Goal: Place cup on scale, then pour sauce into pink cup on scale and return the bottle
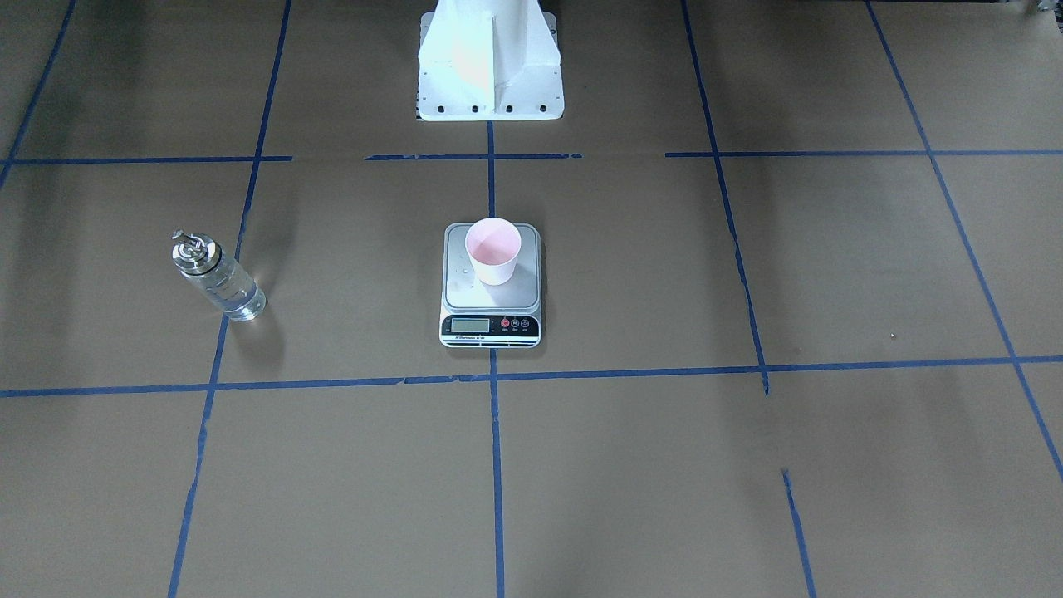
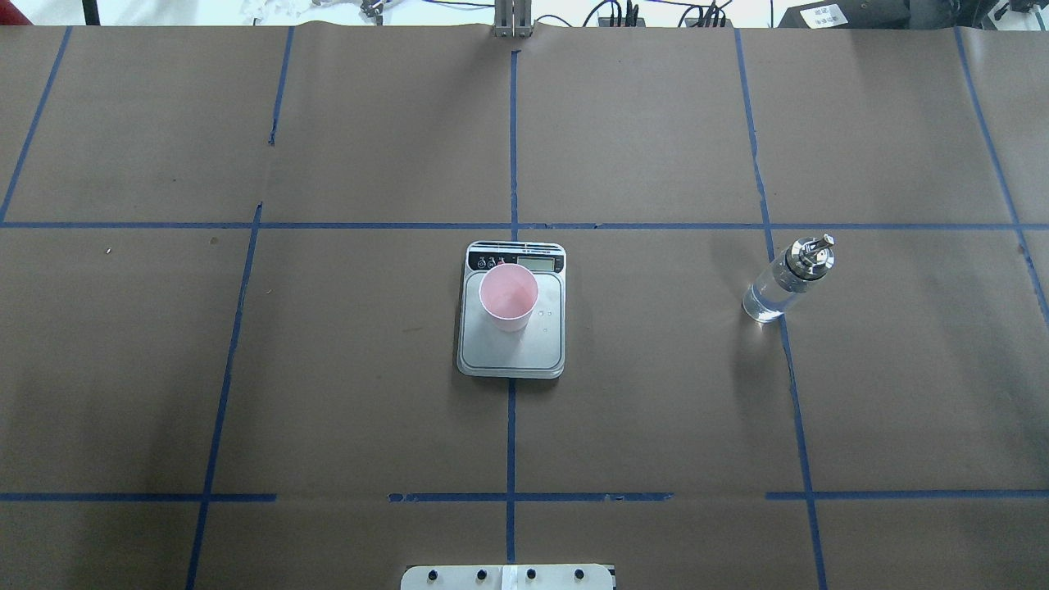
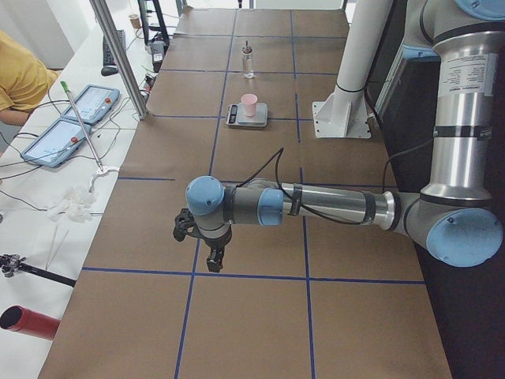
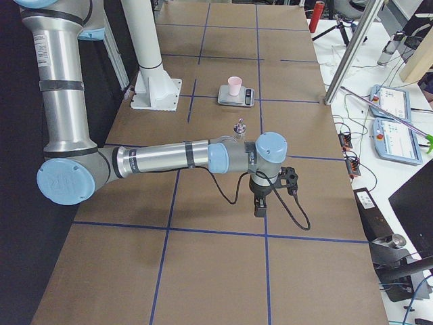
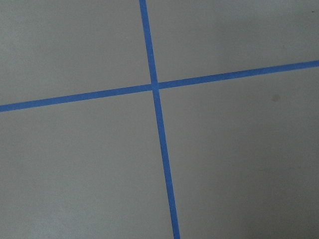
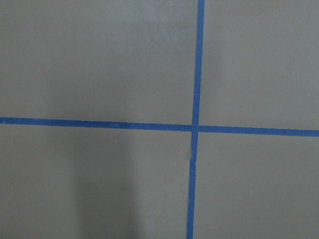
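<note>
The pale pink cup (image 2: 509,297) stands upright on the silver scale (image 2: 513,348) at the table's middle; both also show in the front view, the cup (image 1: 493,251) on the scale (image 1: 491,325). The clear glass bottle (image 2: 787,279) with its silver spout cap stands upright on the robot's right side, apart from the scale, with clear sauce inside (image 1: 217,276). My left gripper (image 3: 213,259) hangs above the brown paper far from the scale, seen only in the left side view. My right gripper (image 4: 260,206) hangs likewise in the right side view. Both are open.
Brown paper with blue tape grid lines covers the table (image 2: 328,393). The white robot base (image 1: 490,75) stands behind the scale. Tablets (image 3: 71,118), cables and a metal pole (image 3: 118,55) lie along the operators' side. A person in yellow (image 3: 20,79) sits there.
</note>
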You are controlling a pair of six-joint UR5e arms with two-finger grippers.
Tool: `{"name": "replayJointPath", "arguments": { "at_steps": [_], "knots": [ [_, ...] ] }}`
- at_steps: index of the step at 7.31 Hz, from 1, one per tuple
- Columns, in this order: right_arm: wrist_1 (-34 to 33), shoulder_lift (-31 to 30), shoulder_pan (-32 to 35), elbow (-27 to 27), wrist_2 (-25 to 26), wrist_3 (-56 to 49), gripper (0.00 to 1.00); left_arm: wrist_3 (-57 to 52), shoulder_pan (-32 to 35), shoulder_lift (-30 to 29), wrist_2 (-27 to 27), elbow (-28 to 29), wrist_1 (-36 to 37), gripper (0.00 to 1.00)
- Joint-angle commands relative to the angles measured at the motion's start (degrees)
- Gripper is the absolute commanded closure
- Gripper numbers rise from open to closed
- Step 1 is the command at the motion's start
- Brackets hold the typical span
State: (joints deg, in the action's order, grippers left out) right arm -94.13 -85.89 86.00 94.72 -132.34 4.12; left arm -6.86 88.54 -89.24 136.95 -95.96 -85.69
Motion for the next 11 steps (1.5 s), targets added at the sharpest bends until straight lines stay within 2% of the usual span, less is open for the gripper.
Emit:
{"name": "replayJointPath", "arguments": {
  "at_steps": [1,2,4,7,11],
  "knots": [
    [0.09,-0.07,-0.13,-0.41,0.85,-0.34,0.0,5.66,-0.03,-0.31,0.24,-0.19,-0.09,0.0],
    [0.09,0.02,-0.13,-0.41,0.85,-0.34,0.0,7.37,0.23,-0.05,0.16,-0.89,-0.27,0.0],
    [0.26,-0.07,-0.22,-0.41,0.77,-0.34,0.0,7.65,0.5,0.91,-0.19,-0.63,-6.22,0.0],
    [0.44,0.37,-0.22,-0.41,0.5,-0.25,0.0,7.83,0.94,1.09,-3.17,-0.62,-6.33,0.0],
    [0.7,-0.06,-0.22,-0.41,0.15,-0.17,0.0,7.83,1.11,0.92,-3.27,-0.71,-6.25,0.0]
  ]
}}
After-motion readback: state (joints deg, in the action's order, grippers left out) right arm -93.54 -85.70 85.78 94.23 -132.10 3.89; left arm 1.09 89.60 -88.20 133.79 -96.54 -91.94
